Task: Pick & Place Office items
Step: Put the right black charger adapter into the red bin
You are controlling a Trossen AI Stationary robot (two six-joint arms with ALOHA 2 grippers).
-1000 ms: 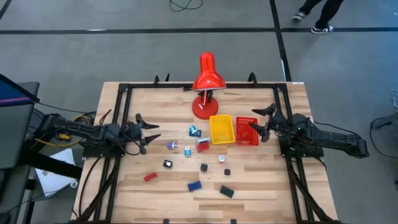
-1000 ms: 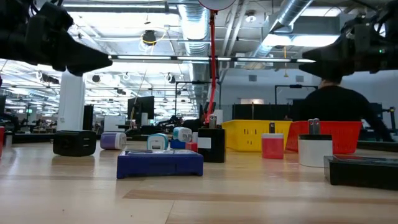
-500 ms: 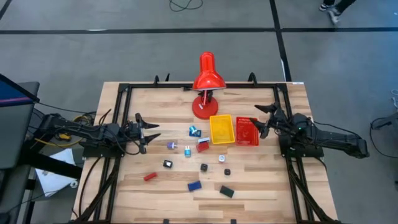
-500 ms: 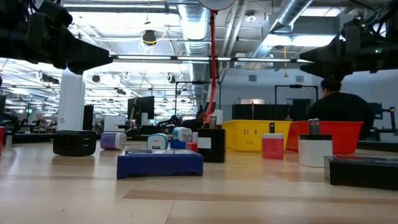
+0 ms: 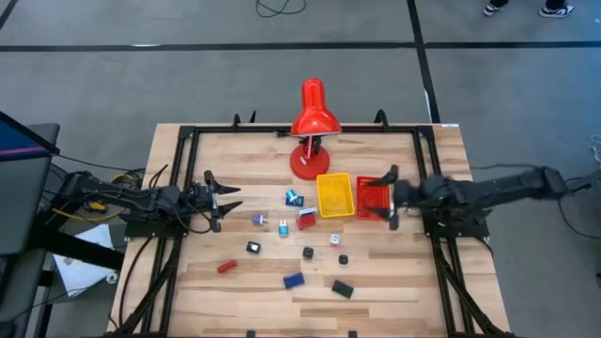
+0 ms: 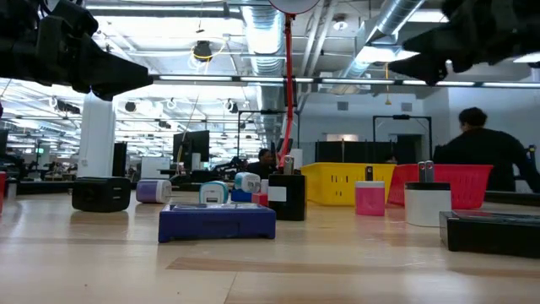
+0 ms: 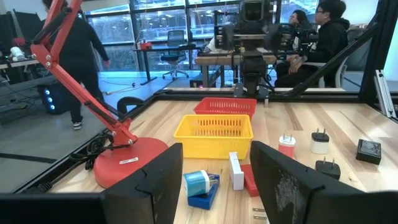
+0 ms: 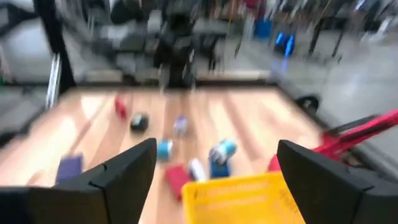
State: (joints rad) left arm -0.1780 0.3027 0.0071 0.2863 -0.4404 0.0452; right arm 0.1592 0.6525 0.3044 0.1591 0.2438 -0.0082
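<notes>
Overhead and level views of a wooden worktop point(image 5: 188, 282) framed by black rails. A red desk lamp point(image 5: 310, 117) stands at the far edge, its round base just behind a yellow tray point(image 5: 335, 194); a red tray point(image 5: 373, 198) sits touching the yellow one on the right arm's side.

The office items lie scattered on the worktop between the arms, none of them in either tray as far as the overhead view shows. Nearest the yellow tray are a blue-and-white piece point(image 5: 294, 198) and a red block point(image 5: 306, 221); a purple piece point(image 5: 259, 219) and a small blue-and-white plug point(image 5: 283, 227) lie just beside these. Toward the near edge are a black cube point(image 5: 253, 248), a red flat block point(image 5: 225, 267), a blue flat block point(image 5: 293, 280), a black flat block point(image 5: 343, 289) and two small black bits point(image 5: 308, 252) (the second point(image 5: 343, 259) lies near a round silver piece point(image 5: 334, 238)).

The left tool point(image 5: 218, 200) hangs at the left side of the worktop, well apart from the items, its fingers point(image 7: 155, 180) partly spread and pinching nothing. The right tool point(image 5: 391, 196) hangs over the outer edge of the red tray, its fingers point(image 8: 127, 171) spread wide and empty (this arm shows blurred).

A person point(image 6: 485, 152) in dark clothing shows in the room behind the worktop.
</notes>
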